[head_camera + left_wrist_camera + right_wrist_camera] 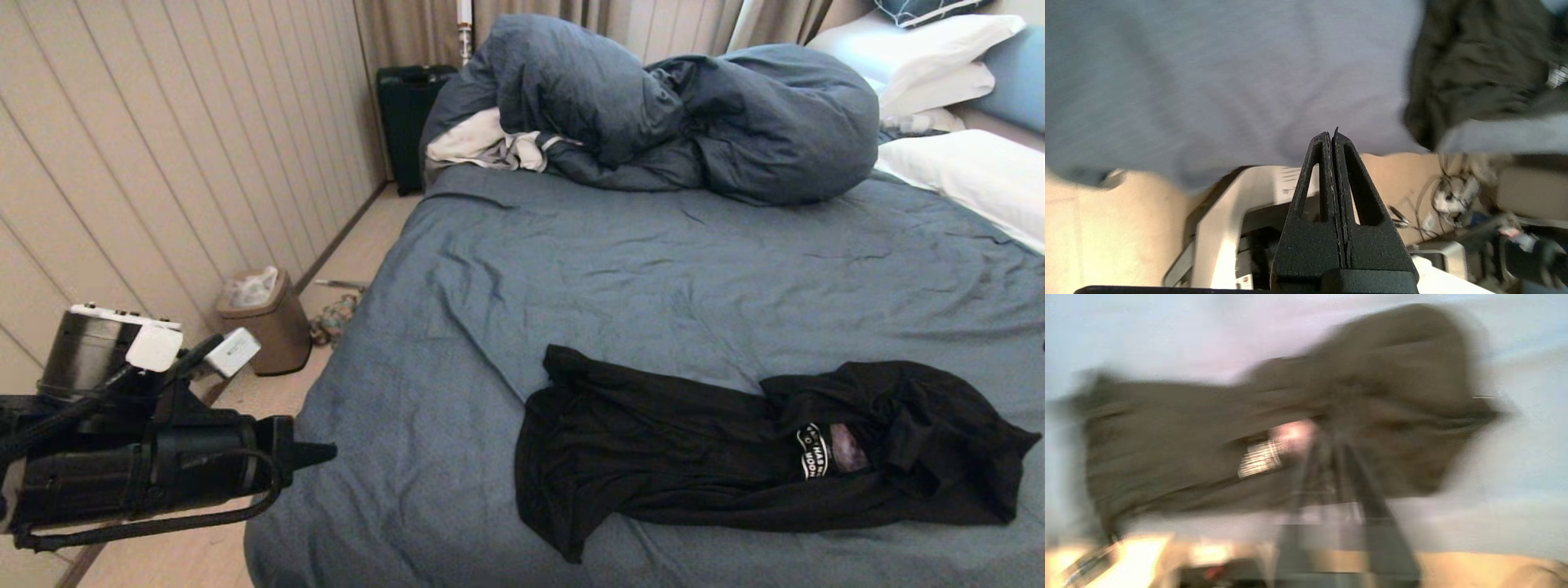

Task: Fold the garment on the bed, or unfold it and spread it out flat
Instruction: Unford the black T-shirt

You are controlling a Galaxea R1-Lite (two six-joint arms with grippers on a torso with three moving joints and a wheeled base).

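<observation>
Left gripper (314,453): fingers pressed together with nothing between them, hanging off the near-left corner of the bed, well apart from the shirt.
Right gripper (1337,457): not in the head view; its own camera is too smeared for me to tell whether the fingers are apart or together. It points toward the bunched, printed part of the shirt.
Garment (735,449): black T-shirt lying crumpled on the near part of the bed, stretched sideways, one end spread fairly flat toward the left, the other end wadded up on the right with a bit of white lettering showing.
How it will handle: I'd judge it light, thin and limp; it will sag and drag on the sheet, and a pinch may catch more than one layer.
Where to take hold: probably the loose edge or corner at the flatter left end (563,531), and an outer edge of the wad on the right, then pull the two apart.
Bed (653,269): slate-blue sheet, wrinkled, with open room beyond the shirt.
Duvet (694,114): dark-blue heap at the far side, well apart.
Pillows (971,171): white, far right.
</observation>
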